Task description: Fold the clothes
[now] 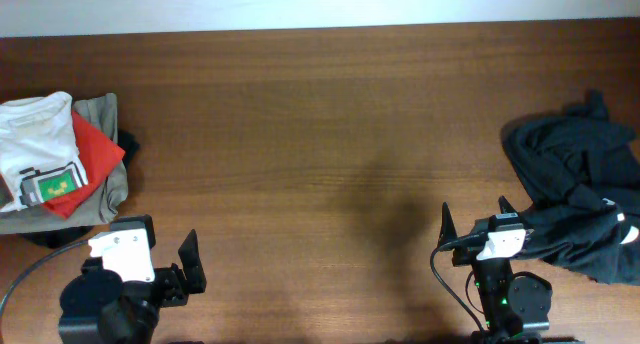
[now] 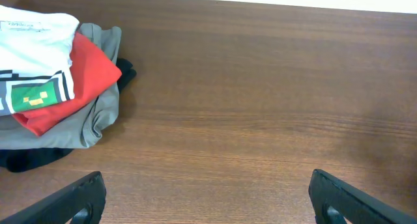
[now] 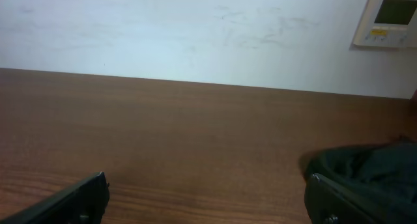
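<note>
The clothes, a white T-shirt (image 1: 35, 134) with a green, black and white square print (image 1: 55, 184), lie folded on top of a stack at the table's left edge. The left wrist view shows the T-shirt (image 2: 32, 35) at upper left. My left gripper (image 1: 165, 246) sits near the front edge, just right of and below the stack. It is open and empty (image 2: 207, 178) over bare wood. My right gripper (image 1: 476, 216) is at the front right, also open with nothing between its fingers (image 3: 208, 180).
Under the T-shirt lie a red shirt (image 1: 95, 149), a grey garment (image 1: 105, 114) and something black at the bottom. A heap of black garments (image 1: 575, 174) lies at the right edge, beside my right arm. The wooden table (image 1: 320, 134) spans the middle. A wall controller (image 3: 391, 15) hangs behind.
</note>
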